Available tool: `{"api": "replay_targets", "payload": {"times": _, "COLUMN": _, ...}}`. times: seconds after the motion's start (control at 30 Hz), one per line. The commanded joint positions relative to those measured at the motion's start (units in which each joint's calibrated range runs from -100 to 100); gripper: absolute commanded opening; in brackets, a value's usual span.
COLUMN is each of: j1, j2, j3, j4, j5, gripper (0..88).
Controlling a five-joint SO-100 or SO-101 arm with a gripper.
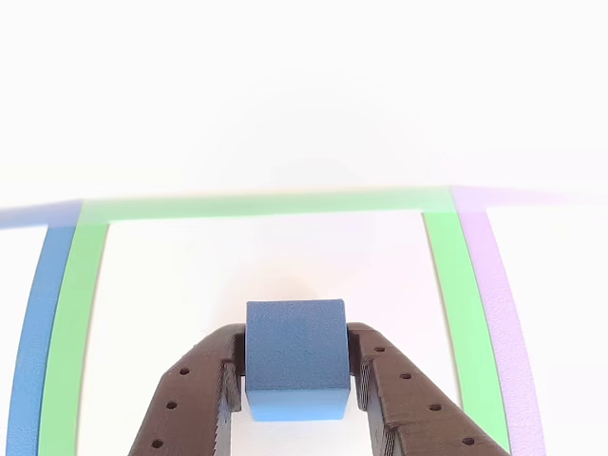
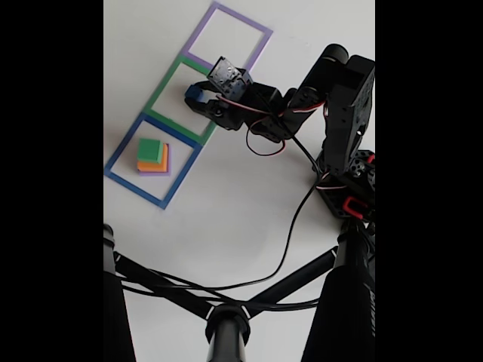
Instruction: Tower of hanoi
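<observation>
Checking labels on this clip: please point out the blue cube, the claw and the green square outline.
blue cube [image 1: 295, 356]: other view, middle of its front face.
claw [image 1: 296, 404]: other view, midway between the black fingertips, shut on the cube.
green square outline [image 1: 266, 204]: other view, its far strip.

A white matte table [image 2: 226, 219] bears three taped square outlines; the blue outline [image 2: 124, 147], nearest, holds stacked cubes [image 2: 153, 156].

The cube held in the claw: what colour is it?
Blue; the cube shows best in the other view, clamped between the claw fingers.
</observation>
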Motion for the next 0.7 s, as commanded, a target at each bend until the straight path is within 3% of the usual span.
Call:
{"api": "replay_targets", "payload": {"times": 0.0, "j1": -0.5, "j2": -0.8, "j3": -1.2, "j4": -1.3, "j5": 0.0, "gripper": 2.3}}
{"api": "replay_targets", "payload": {"times": 0.23, "j1": -0.4, "j2": -2.8, "j3": -1.0, "j4": -0.3, "j5": 0.0, "gripper": 1.2}}
{"api": "replay_targets", "payload": {"times": 0.37, "j1": -0.8, "j2": -11.5, "j3": -0.2, "j4": 9.1, "j5": 0.0, "gripper": 1.2}}
{"api": "replay_targets", "payload": {"times": 0.53, "j1": -1.4, "j2": -32.0, "j3": -1.4, "j4": 34.9, "j5": 0.0, "gripper": 0.3}}
{"api": "replay_targets", "payload": {"times": 0.67, "j1": -1.7, "j2": -47.7, "j3": -10.6, "j4": 65.1, "j5": 0.0, "gripper": 0.3}}
